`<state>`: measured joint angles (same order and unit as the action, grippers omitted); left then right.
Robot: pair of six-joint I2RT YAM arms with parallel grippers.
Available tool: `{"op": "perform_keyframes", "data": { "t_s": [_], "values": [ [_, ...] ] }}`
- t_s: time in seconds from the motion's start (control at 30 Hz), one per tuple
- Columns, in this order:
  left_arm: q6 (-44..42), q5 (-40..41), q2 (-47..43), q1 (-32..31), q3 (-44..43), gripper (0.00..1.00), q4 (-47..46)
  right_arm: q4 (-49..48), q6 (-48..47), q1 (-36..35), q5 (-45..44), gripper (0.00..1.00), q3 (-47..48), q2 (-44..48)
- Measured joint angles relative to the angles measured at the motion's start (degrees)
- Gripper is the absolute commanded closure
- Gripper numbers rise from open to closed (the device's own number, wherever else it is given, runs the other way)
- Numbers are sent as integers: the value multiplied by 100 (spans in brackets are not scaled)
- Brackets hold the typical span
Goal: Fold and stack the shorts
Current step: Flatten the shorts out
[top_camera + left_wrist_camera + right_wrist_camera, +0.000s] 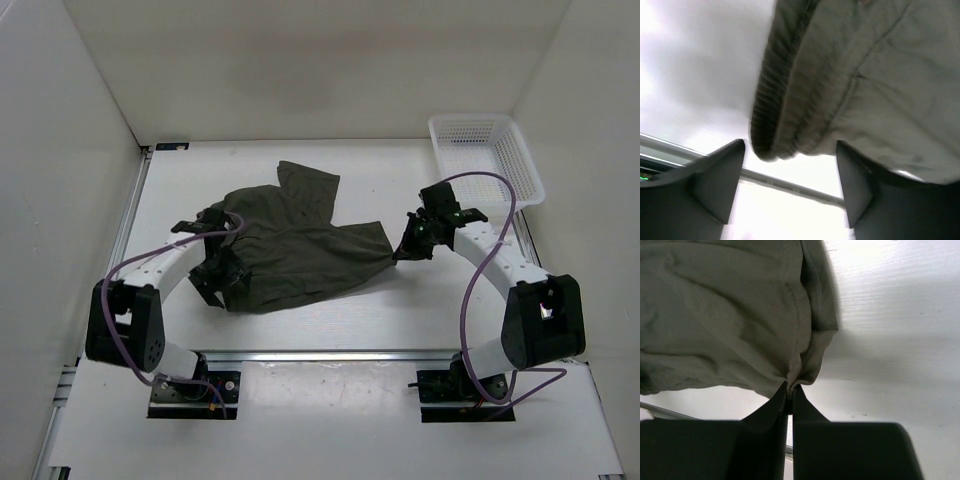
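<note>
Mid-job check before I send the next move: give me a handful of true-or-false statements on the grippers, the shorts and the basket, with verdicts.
1. The right gripper is shut on a corner of the shorts. True.
2. The left gripper is clamped on the waistband. False: its fingers stand wide apart, with the waistband edge in the gap between them.
3. The shorts are in the basket. False: they lie on the table, apart from the basket.
4. The basket stands at the table's far right corner. True.
5. The shorts are folded into a neat flat stack. False: they lie spread and rumpled, one leg pointing away from the arms.
</note>
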<state>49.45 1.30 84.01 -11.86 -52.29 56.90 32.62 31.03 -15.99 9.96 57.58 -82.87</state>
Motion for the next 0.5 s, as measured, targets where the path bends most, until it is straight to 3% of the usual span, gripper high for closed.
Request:
{"op": "perform_keyframes", "data": {
  "t_s": [0.03, 0.23, 0.5],
  "values": [
    [68, -42, -118, 0, 48, 8, -20, 0, 0, -28, 4, 100, 0, 0],
    [573, -380, -1080, -48, 529, 2, -146, -7, 2, -131, 9, 100, -2, 0],
    [1093, -503, -1528, -114, 1327, 2, -417, -7, 2, -221, 11, 100, 0, 0]
  ]
}}
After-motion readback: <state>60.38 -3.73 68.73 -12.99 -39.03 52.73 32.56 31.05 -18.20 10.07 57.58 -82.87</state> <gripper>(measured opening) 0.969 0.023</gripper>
